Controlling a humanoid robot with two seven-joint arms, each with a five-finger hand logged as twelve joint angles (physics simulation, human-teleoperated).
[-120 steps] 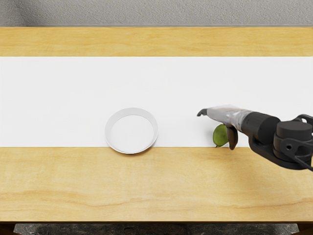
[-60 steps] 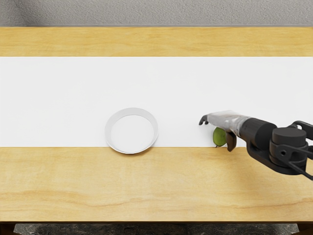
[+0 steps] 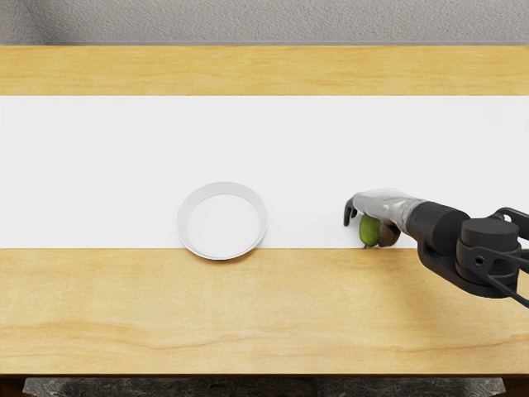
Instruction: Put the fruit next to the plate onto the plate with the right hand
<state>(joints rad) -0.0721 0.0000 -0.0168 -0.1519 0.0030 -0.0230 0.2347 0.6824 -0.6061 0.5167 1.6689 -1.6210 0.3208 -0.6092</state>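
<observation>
Surface: light wooden tabletop [image 3: 264, 306], grain running left to right, with a plain white runner [image 3: 264, 141] laid across its full width through the middle. Bare wood shows as a band along the far edge and a wider band along the near edge. Room: a strip of rough grey wall [image 3: 264, 21] beyond the far edge and a thin dark mottled strip of floor [image 3: 264, 387] below the near edge. Count: one plate, one fruit, one arm with one hand in view. The white plate [image 3: 183, 217] is round with a raised rim and nothing on it. It sits left of centre, and its near rim reaches the runner's near edge. The green fruit [image 3: 369, 231] is small, rounded, smooth yellow-green, darker where the hand shades it. Only its left and lower part shows; the rest is hidden under the hand. It lies on the runner right at that near edge, right of the plate and well apart from it, in the right half of the tabletop, not on the plate. The right arm [image 3: 471, 248] is dark and bulky at the joint and comes in from the right edge. The right hand [image 3: 382, 207] has a grey back and sits directly over the fruit, fingers curled down and closed around it. A dark fingertip [image 3: 350, 217] drops just left of the fruit and the thumb [image 3: 388, 238] is against its right side.
</observation>
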